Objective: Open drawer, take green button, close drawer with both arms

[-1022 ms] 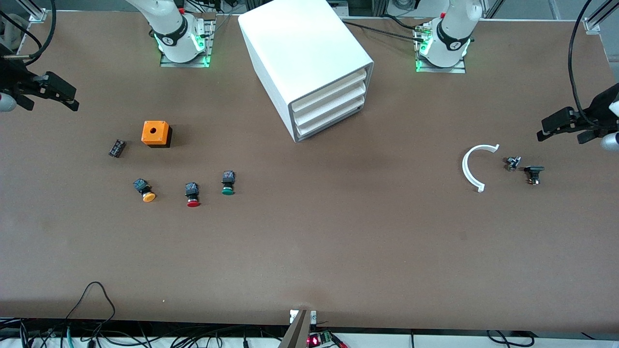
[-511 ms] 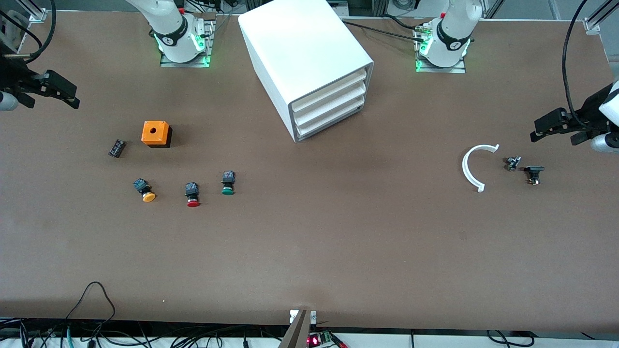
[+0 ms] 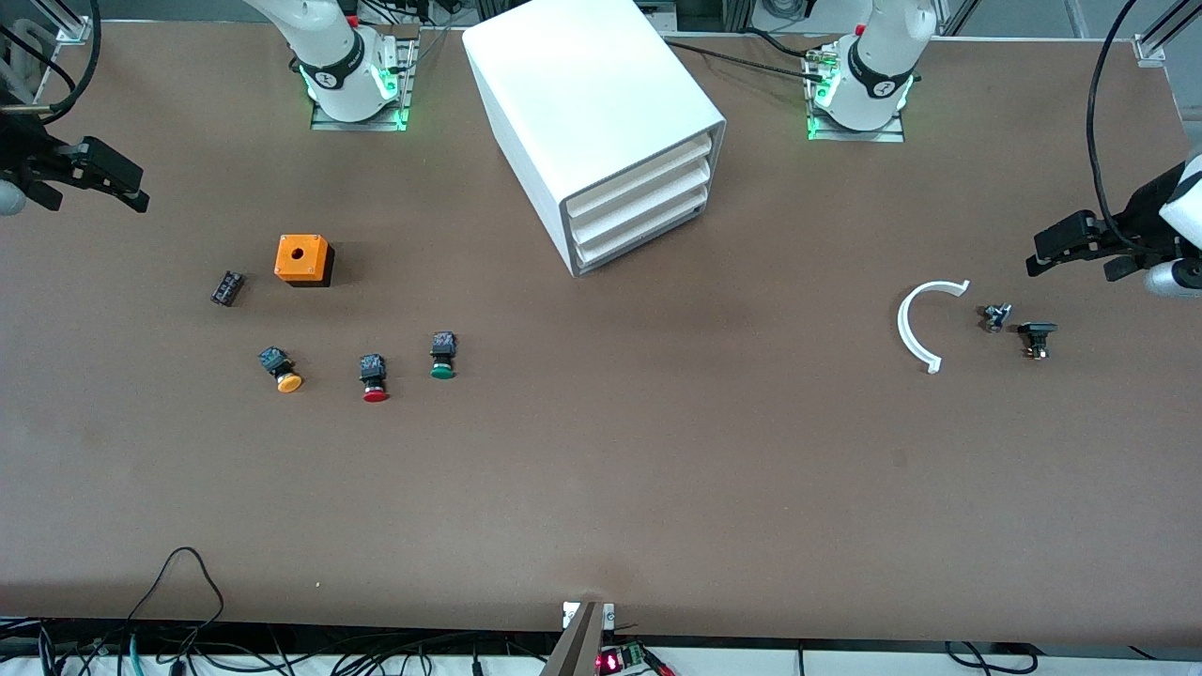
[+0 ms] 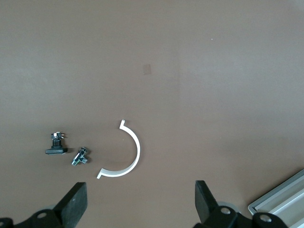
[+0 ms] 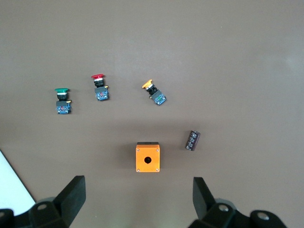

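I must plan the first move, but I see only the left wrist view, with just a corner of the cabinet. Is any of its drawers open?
Observer: No. All three look shut, including the lowest drawer of the cabinet.
Operator: Where is the green button?
Observer: The green button lies on the table, nearer to the front camera than the cabinet, beside the red button, toward the right arm's end.
Operator: And the right gripper?
Observer: The right gripper is in the air at the right arm's end of the table, its fingers open and empty.
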`<action>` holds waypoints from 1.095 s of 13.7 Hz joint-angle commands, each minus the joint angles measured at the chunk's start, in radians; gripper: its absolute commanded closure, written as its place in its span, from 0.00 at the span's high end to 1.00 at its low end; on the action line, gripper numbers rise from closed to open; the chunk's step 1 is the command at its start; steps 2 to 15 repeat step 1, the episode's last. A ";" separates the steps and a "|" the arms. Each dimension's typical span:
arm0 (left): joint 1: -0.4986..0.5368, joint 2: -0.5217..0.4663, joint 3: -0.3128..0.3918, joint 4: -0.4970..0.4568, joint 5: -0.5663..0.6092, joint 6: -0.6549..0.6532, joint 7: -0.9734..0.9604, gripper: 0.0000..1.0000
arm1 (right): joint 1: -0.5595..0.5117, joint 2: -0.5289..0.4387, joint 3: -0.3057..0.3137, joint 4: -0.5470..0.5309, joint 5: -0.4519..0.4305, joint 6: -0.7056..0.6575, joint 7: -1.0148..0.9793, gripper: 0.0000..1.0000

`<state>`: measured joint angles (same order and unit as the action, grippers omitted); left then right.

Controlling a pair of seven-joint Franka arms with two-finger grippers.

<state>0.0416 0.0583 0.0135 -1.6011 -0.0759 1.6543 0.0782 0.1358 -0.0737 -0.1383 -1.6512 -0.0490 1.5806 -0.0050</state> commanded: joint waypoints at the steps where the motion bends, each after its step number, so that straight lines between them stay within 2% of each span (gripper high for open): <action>1: -0.003 -0.006 -0.013 0.010 0.005 -0.024 -0.021 1.00 | 0.002 -0.029 -0.003 -0.024 0.006 0.004 -0.012 1.00; 15: -0.003 -0.006 -0.013 0.010 0.005 -0.024 -0.021 1.00 | 0.002 -0.029 -0.003 -0.024 0.006 0.004 -0.012 1.00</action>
